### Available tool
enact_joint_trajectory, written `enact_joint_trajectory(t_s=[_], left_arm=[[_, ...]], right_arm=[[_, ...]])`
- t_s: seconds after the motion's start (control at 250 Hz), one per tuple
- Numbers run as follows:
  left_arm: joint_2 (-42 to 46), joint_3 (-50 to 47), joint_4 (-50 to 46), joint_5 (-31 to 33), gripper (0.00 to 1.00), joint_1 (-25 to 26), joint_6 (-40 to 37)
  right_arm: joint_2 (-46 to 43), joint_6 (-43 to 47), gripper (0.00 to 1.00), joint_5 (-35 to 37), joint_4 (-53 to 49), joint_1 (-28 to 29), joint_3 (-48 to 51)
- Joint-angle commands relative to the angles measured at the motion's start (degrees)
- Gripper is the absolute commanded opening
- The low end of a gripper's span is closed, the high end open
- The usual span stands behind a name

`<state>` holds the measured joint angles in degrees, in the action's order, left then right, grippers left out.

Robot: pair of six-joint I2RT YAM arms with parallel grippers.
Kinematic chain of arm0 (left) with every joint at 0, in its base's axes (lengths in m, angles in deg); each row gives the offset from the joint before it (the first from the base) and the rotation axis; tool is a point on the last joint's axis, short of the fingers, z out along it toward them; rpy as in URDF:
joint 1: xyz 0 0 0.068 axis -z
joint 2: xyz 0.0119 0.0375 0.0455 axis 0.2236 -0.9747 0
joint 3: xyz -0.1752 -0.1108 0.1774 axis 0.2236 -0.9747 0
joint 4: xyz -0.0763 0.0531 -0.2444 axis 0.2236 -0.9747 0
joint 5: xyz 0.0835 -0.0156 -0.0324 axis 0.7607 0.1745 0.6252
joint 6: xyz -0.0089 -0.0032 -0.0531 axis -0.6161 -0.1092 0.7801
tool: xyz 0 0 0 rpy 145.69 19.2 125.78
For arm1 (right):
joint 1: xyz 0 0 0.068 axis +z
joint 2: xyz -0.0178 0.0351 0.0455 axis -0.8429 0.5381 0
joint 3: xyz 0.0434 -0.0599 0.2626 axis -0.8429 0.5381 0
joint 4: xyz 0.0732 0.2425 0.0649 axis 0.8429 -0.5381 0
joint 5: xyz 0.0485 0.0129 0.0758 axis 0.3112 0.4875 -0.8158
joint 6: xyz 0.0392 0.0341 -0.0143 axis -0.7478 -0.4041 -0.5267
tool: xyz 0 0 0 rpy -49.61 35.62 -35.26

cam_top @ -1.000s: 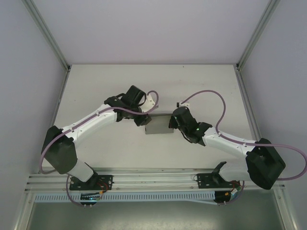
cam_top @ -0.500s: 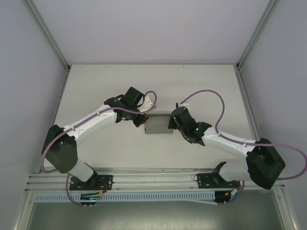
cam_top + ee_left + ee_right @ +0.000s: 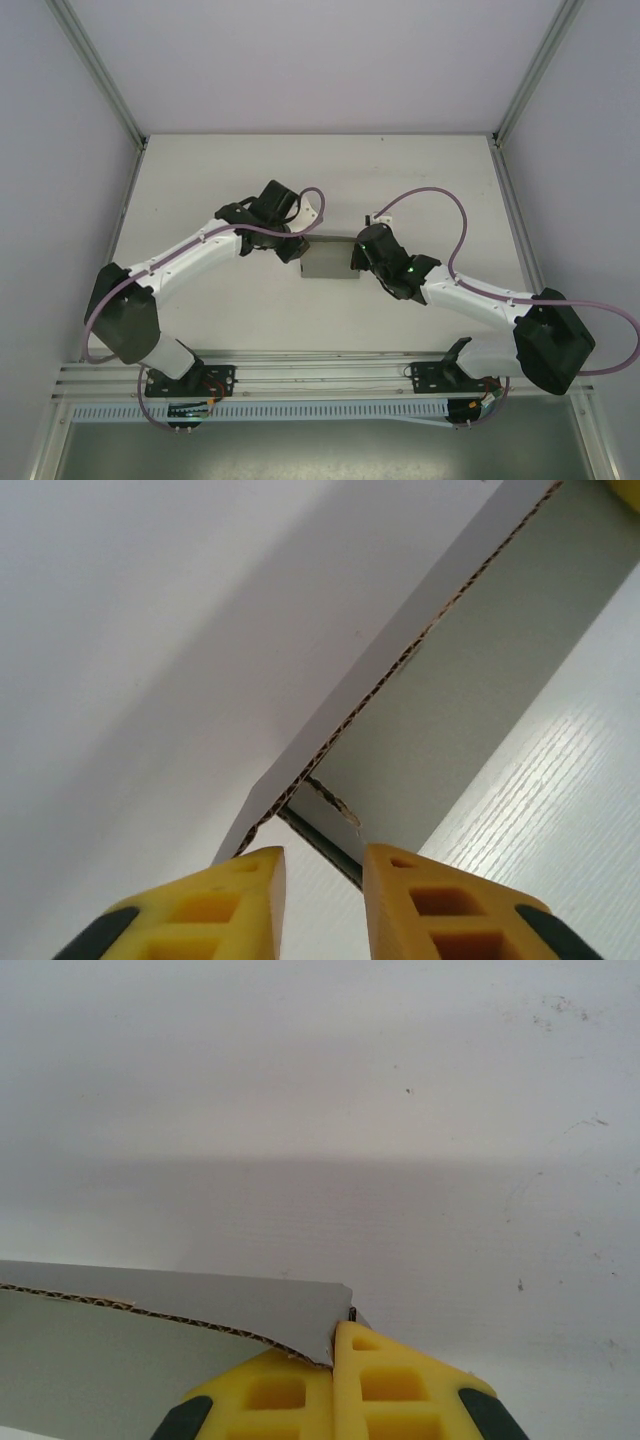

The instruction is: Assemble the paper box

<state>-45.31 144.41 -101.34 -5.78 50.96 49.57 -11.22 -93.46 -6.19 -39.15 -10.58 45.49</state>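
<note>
Left gripper [image 3: 297, 250]: sits at the box's left end. Its wrist has rolled a touch and crept left versus a second ago. On the left wrist cam the fingers [image 3: 240, 900] stand parted with a narrow gap, and the corner of a raised corrugated wall runs into that gap. I see no clamp, so it's released and straddling the wall edge. My read is a pinch-then-let-go on that end fold, and the wall stands without being squeezed.

Paper box [image 3: 328, 266]: mid-table [image 3: 200, 180], between the two grippers, same spot across all three top shots. It's a low grey tray with its walls up.

Right gripper [image 3: 358, 256]: has held still at the box's right end. On its wrist cam the fingers [image 3: 400, 1390] are clenched together with no gap and the box wall's corner pinched between them. The wall corner sits right at the tip, overlapping the left finger. My guess is the closed tip is holding the box by its wall there.

Hard to make out:
- Both wrists cover the box ends from above, so the end flaps and tabs are hidden.
- The left cam crops the box, so whether that end is locked is unknown.
</note>
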Motion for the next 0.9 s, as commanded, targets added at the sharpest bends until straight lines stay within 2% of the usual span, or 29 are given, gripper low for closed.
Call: enact_joint_trajectory(t_s=[0.0, 0.152, 0.224, 0.328, 0.52, 0.632, 0.691, 0.815, 0.855, 0.895], left_arm=[[3.5, 0.75, 0.17, -0.85, 0.39, -2.01, -1.93], [2.12, 1.85, -0.9, -5.25, 0.51, -3.36, -6.25], [0.62, 3.65, -2.5, -9.48, 0.51, -4.35, -7.39], [-0.23, 4.13, -3.92, -12.23, 0.52, -4.38, -7.93], [-0.86, 2.17, -3.59, -12.76, 0.53, -4.46, -8.77], [-2.63, 2.78, -3.7, -10.0, 0.43, -4.65, -8.1], [-3.56, 3.11, -4.1, -10.99, 0.41, -4.75, -8.12], [-4.14, 2.98, -3.71, -8.89, 0.36, -4.82, -7.5], [-3.96, 3.19, -3.72, -9.32, 0.29, -4.83, -7.4], [-3.69, 3.37, -3.56, -9.43, 0.17, -4.83, -6.96]], right_arm=[[2.62, 0.57, 0.0, -4.82, -14.37, 1.12, 3.38], [2.8, 1.01, 0.0, -5.61, -14.3, 1.19, 3.05], [2.79, 0.87, 0.0, -5.39, -14.78, 1.15, 3.03], [2.62, 0.6, 0.0, -5.07, -15.01, 1.13, 3.04], [2.71, 0.69, 0.0, -5.45, -15.42, 1.28, 2.79], [2.28, 0.6, 0.0, -5.55, -15.11, 1.27, 2.94], [2.11, 0.61, 0.0, -5.59, -15.08, 1.25, 2.94], [1.79, 0.47, 0.0, -5.57, -15.06, 1.31, 3.29], [1.74, 0.42, 0.0, -5.68, -15.2, 1.31, 3.29], [1.83, 0.39, 0.0, -5.75, -15.24, 1.31, 3.2]])
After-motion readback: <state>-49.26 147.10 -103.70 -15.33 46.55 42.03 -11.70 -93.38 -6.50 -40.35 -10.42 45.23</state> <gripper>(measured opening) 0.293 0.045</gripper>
